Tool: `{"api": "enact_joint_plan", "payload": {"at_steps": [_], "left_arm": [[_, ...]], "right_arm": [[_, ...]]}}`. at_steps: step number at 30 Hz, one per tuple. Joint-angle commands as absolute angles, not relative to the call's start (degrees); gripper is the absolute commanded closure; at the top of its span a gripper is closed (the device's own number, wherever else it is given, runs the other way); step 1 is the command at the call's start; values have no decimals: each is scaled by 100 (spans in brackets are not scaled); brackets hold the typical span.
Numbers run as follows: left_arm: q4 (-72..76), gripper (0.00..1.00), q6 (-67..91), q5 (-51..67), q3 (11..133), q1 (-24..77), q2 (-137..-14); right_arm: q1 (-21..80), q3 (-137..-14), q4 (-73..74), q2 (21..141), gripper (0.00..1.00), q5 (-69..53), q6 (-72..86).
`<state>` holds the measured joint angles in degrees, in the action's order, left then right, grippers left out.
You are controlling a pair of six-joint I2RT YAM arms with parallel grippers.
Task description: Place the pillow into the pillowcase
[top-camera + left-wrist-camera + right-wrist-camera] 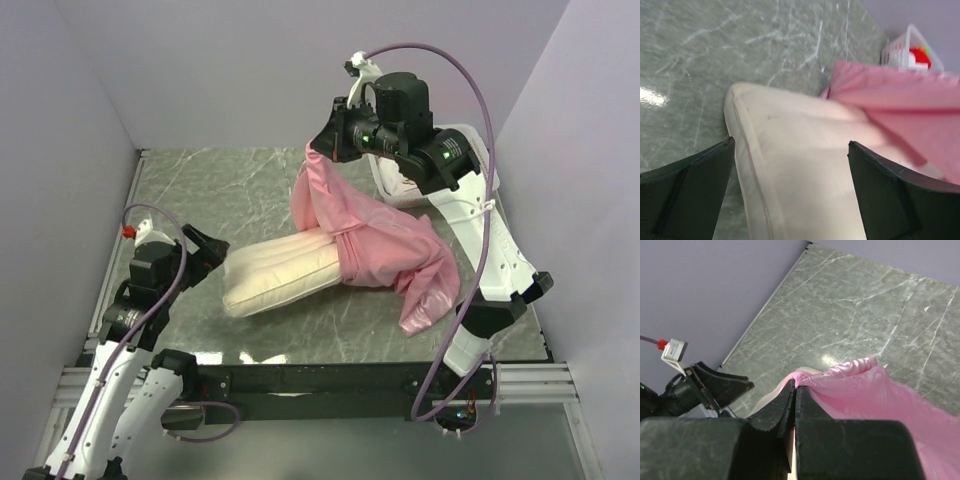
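Note:
The cream-white pillow (280,272) lies on the table, its right end inside the pink pillowcase (390,245). My right gripper (322,148) is shut on the pillowcase's edge and holds it raised above the table at the back; the pinched pink fabric (850,390) hangs from the jaws in the right wrist view. My left gripper (212,250) is open just left of the pillow's free end. In the left wrist view the pillow (795,165) lies between my open fingers (890,190), with the pillowcase (900,100) beyond.
A white basket (470,150) stands at the back right behind my right arm; it shows in the left wrist view (910,50) with something red inside. Lilac walls close in the marbled grey table (230,190) on three sides.

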<state>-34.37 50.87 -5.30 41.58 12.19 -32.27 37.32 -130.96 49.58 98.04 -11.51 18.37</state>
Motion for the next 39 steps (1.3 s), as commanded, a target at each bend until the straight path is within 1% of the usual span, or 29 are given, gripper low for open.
{"api": "enact_joint_plan", "payload": {"at_steps": [1, 6, 7, 9, 10, 11, 13, 14, 16, 17, 18, 19, 21, 23, 29, 35, 36, 37, 39], "left_arm": [[-2681, 1, 4404, 121, 4096, 1423, -2963], [-2418, 1, 4044, 711, 3973, 1845, -2847], [-2426, 1, 4017, 712, 4025, 1950, -2969], [-2565, 0, 3894, 354, 4165, 2433, -3189], [-2610, 1, 3876, 38, 4349, 2678, -3469], [-2645, 0, 3832, -530, 4438, 3272, -3611], [-2768, 1, 3823, -1314, 4805, 3960, -4110], [-2856, 1, 3788, -2197, 4947, 4643, -4296], [-3249, 1, 3727, -2993, 5446, 5270, -4909], [-3409, 1, 3640, -3406, 5623, 5778, -5139], [-3602, 1, 3586, -4037, 5799, 6027, -5359], [-3882, 1, 3508, -4330, 6097, 6238, -5796], [-4156, 1, 3297, -4665, 6388, 6766, -6168], [-4253, 1, 3016, -4728, 6626, 7135, -6564], [-4685, 1, 2945, -5185, 6680, 7207, -7154], [-4088, 1, 2339, -4756, 6241, 7084, -7224], [-4009, 2, 2286, -4711, 6101, 7058, -7286], [-3973, 6, 2250, -4650, 6047, 6971, -7330], [-3833, 17, 2154, -4448, 5855, 6873, -7435]], "right_arm": [[3586, -13264, 4158, 9782, 100, -1362, 1872], [3463, -13113, 4052, 9782, 100, -1433, 1907], [3480, -13113, 4060, 9800, 100, -1441, 1907], [3480, -13087, 4061, 9817, 100, -1468, 1899], [3489, -13035, 4052, 9800, 100, -1468, 1898], [3489, -12982, 4034, 9765, 100, -1450, 1890], [3454, -12842, 3990, 9712, 100, -1398, 1855], [3463, -12815, 3990, 9677, 100, -1397, 1854], [3428, -12762, 3990, 9659, 100, -1432, 1863], [3428, -12762, 3999, 9650, 100, -1441, 1855], [3419, -12762, 4016, 9650, 100, -1441, 1854], [3428, -12762, 4025, 9642, 100, -1441, 1846], [3428, -12744, 4025, 9642, 100, -1450, 1828], [3428, -12744, 4025, 9615, 100, -1441, 1837], [3428, -12648, 4025, 9466, 100, -1468, 1837], [3428, -12542, 4034, 9334, 100, -1433, 1819], [3419, -12568, 4052, 9317, 100, -1433, 1819], [3410, -12560, 4052, 9282, 100, -1424, 1819], [3410, -12525, 4034, 9237, 100, -1424, 1828]]}}
